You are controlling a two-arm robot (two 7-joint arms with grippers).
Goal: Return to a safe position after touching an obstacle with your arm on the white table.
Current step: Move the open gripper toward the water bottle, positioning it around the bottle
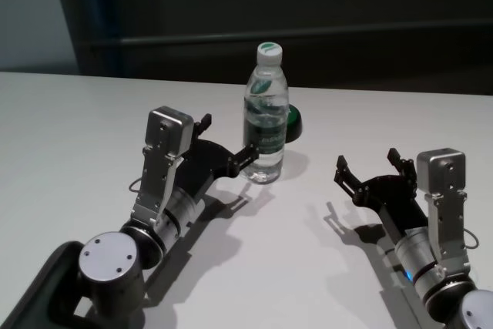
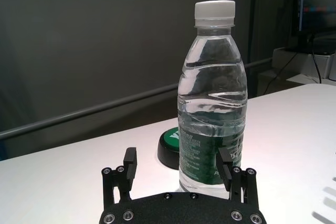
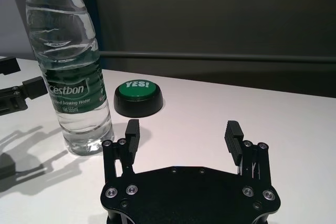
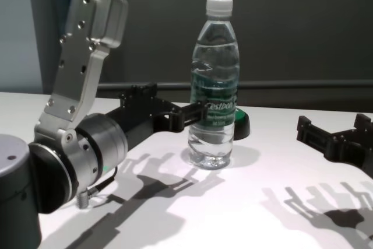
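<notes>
So on the left there's the left tool (image 1: 225, 140), sitting low over the white worktop (image 1: 69, 121) with its two fingers spread apart. One fingertip (image 1: 250, 153) sits right up against the side of the bottle (image 1: 266, 117) at label height; whether it's actually touching I can't say for sure. The other finger is out in open air to the bottle's left, so nothing is clamped.

Count-wise: one bottle, one button, two tools. The bottle is the clear water one with a white cap and dark green "Cestbon" label, standing upright around the middle of the worktop. Just behind it, peeking out on its right side, is a low black puck with a green top (image 3: 138, 98) that reads "YES!".

Further right is the right tool (image 1: 370, 170), well apart from the bottle, fingers also spread and holding nothing.

Surface is plain matte white with hard shadows under both arms. Behind it there's a dark wall with a horizontal rail (image 3: 220, 57).
</notes>
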